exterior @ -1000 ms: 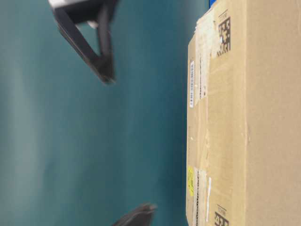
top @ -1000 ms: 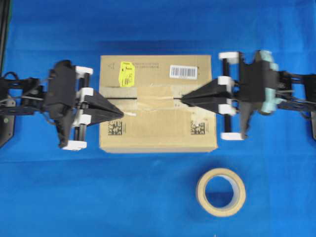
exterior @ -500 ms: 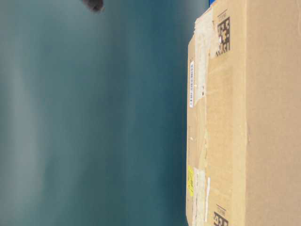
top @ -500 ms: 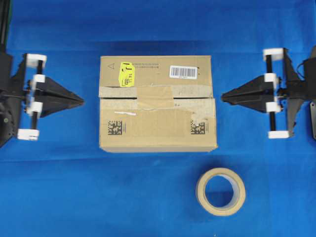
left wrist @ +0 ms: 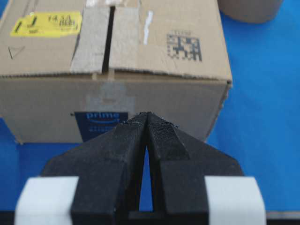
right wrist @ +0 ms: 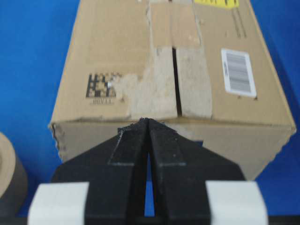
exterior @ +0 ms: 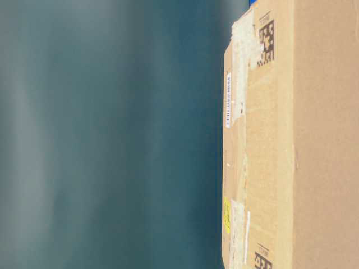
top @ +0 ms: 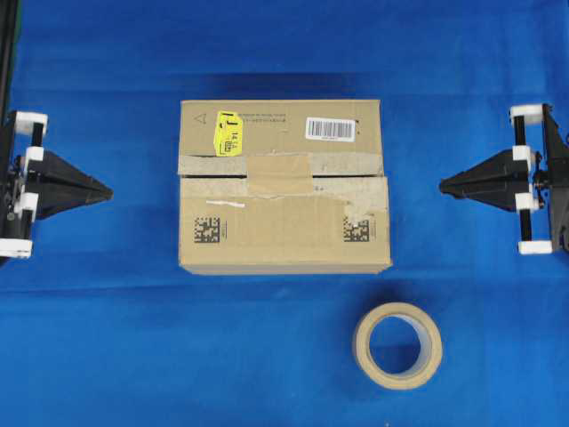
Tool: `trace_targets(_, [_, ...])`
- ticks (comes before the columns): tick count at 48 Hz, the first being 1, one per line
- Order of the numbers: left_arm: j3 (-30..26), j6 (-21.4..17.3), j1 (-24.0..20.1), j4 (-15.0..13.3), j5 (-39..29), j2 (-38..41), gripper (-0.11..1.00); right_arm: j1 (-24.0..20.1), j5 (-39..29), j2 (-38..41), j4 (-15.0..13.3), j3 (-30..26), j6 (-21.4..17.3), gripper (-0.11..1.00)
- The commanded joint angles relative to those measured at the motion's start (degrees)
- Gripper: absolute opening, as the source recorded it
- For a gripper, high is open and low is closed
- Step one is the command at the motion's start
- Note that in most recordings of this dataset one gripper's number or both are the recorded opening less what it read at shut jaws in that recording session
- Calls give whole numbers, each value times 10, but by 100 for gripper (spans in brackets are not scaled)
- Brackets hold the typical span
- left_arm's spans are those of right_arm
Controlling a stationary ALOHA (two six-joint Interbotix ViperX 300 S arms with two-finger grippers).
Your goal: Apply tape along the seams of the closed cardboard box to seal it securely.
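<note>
Seen from overhead, the left gripper sits at the far left edge of a blue table cover, its black fingers pressed together into a point with nothing between them. Well apart to the right of its tip stands the cardboard box, closed, with a yellow sticker and a white barcode label on top. The seam runs across the box top in line with both gripper tips. A short piece of tan tape covers the seam's middle, between torn greyish strips. Farther right, well clear of the box, the right gripper points back at it, fingers likewise together and empty. Below and left of that gripper lies a beige tape roll.
</note>
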State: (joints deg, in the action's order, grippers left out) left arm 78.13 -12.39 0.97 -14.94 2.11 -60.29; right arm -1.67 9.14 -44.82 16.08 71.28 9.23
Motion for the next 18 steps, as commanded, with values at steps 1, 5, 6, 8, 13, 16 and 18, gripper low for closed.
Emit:
trace_targets(1, [-3,0,-1,2,-1,-4,0,2,5,2,3,-3,-1,-1])
trace_targets(5, [-4,0,-1,1,-2,-7,0,3,7,1,3,-4,-1,-1])
trace_targets(6, [-3,-1,-1,2,-2,-7,0,3,7,1,3,-4,-1,-1])
trace_targets(8, [-3,-1,-1,2,-2,-8,0,3,7,0,3,-4,-1,-1])
trace_targets(13, [-3,-1,0,2,-2,-8,0,2,7,0,3,-4,-1,-1])
trace_targets(16, [-3,-1,-1,2,-2,-7,0,2,7,0,3,-4,-1,-1])
trace_targets(18, [-3,-2,-1,1,-2,-8,0,3,7,0,3,-4,-1,-1])
